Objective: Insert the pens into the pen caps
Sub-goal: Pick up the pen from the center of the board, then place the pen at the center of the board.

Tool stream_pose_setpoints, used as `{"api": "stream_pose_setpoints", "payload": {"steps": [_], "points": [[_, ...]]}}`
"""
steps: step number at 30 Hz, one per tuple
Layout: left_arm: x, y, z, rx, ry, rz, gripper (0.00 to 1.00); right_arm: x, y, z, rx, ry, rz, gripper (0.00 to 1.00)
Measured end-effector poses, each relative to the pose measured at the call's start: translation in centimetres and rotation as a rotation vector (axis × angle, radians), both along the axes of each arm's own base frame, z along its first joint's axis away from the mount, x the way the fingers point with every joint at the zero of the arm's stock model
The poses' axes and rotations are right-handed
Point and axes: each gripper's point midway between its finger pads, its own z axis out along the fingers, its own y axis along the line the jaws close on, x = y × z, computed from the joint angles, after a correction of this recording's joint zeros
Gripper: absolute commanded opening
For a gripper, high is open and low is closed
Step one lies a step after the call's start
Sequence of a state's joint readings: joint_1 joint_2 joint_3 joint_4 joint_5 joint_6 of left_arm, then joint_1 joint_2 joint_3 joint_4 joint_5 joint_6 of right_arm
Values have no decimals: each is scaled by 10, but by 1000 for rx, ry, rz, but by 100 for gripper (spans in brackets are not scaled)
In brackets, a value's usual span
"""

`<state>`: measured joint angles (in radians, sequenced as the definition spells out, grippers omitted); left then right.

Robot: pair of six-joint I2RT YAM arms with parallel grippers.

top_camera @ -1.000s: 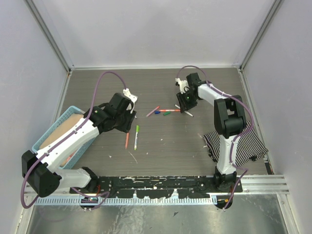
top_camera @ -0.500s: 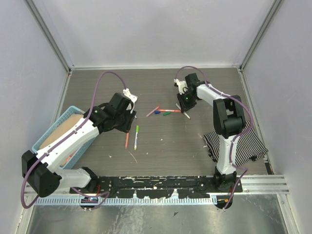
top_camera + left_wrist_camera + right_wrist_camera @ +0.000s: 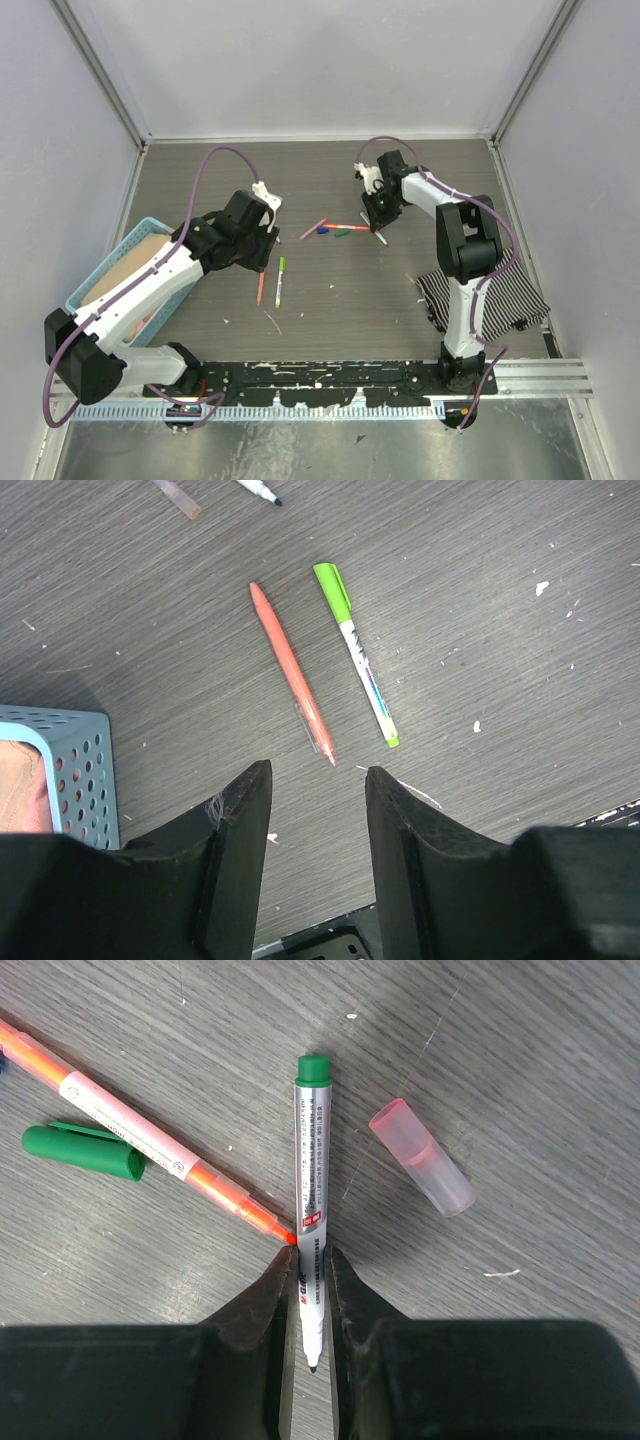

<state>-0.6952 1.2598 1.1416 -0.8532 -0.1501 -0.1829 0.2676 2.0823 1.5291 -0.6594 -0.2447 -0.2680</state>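
fingers (image 3: 265, 1305) of the right gripper (image 3: 308, 1256) pinch the green-ended pen (image 3: 311, 1150) near its tip, lower centre, probably to lift it; left gripper (image 3: 318, 775) is partly open, empty

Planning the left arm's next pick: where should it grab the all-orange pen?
Probably mid-barrel on the orange pen, coming straight down with jaws across its width: it lies flat, tapers toward its ends, and a gap separates it from the green-capped pen alongside.
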Motion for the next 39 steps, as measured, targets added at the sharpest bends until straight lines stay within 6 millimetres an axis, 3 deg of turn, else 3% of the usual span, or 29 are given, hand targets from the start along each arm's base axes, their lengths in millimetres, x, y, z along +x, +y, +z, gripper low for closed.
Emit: {"api": "stream_pose_setpoints", "payload": {"steps": [11,18,22,25,28,34,39], "points": [[0,0,0,0,0,1,50,-3,-2,6,-6,4,-4,14],[1,1,0,0,0,4,49,1,-3,41,5,-82,-37,13],[1,2,2,-3,-7,10,49,-8,1,65,48,-140,-59,13],[3,6,9,-11,-35,25,51,-27,14,75,81,-161,-43,13],[4,11,24,-44,-98,49,53,-54,41,79,101,-164,19,13],[-1,25,69,-143,-254,88,55,-132,99,74,107,-158,222,14],[-8,39,93,-194,-347,126,57,-190,119,64,90,-142,363,14]]}}
